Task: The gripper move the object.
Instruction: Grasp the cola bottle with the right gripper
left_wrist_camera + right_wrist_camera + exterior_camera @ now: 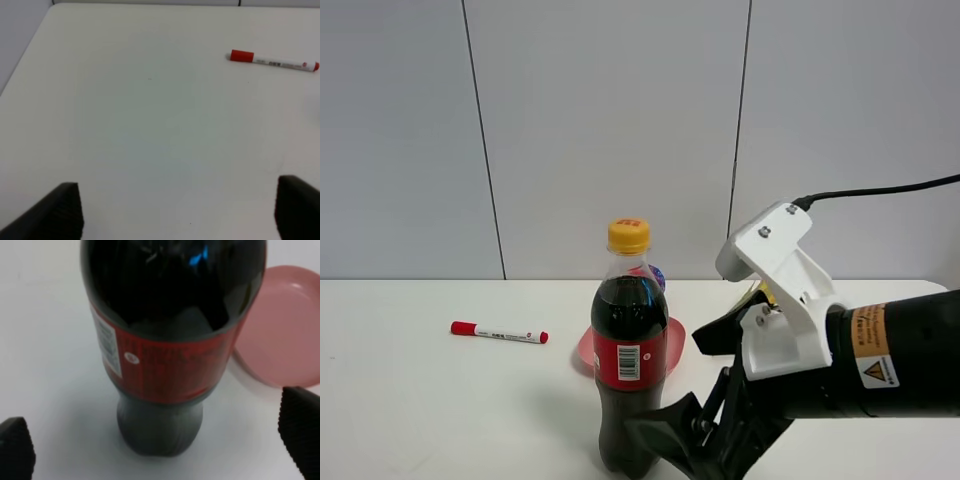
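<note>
Clear plastic bottle (630,370) of dark cola, yellow cap: stands upright on white table (420,400), near middle. Red label (630,362) with barcode; brand not readable. Pink shallow bowl (582,348) just behind it. White marker (500,333) with red cap lies far left; its print too small to read.

Black right gripper (685,385): fingers spread wide, bottle just ahead of them, not touching. Orange warning label (873,345) on arm, text unreadable. Black left gripper (177,207): fingers spread over bare table.
</note>
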You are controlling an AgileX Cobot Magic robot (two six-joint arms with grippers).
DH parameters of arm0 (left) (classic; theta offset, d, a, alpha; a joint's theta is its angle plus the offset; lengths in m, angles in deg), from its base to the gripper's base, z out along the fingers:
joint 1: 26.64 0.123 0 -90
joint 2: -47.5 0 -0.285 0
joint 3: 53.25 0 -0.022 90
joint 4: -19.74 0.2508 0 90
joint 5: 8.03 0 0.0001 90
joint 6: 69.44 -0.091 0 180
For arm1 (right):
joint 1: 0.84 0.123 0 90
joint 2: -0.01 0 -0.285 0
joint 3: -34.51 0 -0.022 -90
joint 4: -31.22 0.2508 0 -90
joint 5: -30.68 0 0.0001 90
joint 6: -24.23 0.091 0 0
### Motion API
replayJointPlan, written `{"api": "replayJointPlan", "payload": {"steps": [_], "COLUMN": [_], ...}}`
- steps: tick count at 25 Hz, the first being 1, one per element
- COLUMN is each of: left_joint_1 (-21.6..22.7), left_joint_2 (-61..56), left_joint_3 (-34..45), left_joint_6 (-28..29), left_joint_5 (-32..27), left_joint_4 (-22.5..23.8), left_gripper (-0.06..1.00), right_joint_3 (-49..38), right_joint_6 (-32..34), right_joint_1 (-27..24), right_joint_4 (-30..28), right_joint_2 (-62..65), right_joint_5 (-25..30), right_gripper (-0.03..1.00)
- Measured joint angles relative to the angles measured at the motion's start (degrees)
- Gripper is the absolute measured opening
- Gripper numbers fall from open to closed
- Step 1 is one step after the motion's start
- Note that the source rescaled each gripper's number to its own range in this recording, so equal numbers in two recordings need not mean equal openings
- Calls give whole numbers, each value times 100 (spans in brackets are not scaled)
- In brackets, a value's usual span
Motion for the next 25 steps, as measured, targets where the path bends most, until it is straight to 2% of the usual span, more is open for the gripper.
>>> {"api": "replayJointPlan", "payload": {"steps": [4,7,13,19,25], "left_joint_1": [0,0,0,0,0], "left_joint_2": [0,0,0,0,0], "left_joint_3": [0,0,0,0,0], "left_joint_6": [0,0,0,0,0], "left_joint_5": [0,0,0,0,0], "left_joint_4": [0,0,0,0,0], "left_gripper": [100,100,100,100,100], "right_joint_3": [0,0,0,0,0], "right_joint_6": [0,0,-17,-403,-590], "right_joint_1": [0,0,0,0,0], "right_joint_4": [501,670,702,702,705], "right_joint_2": [-7,-3,-21,-42,-42], "right_joint_5": [-122,-313,-787,-1190,-1235], "right_gripper": [100,100,100,100,100]}}
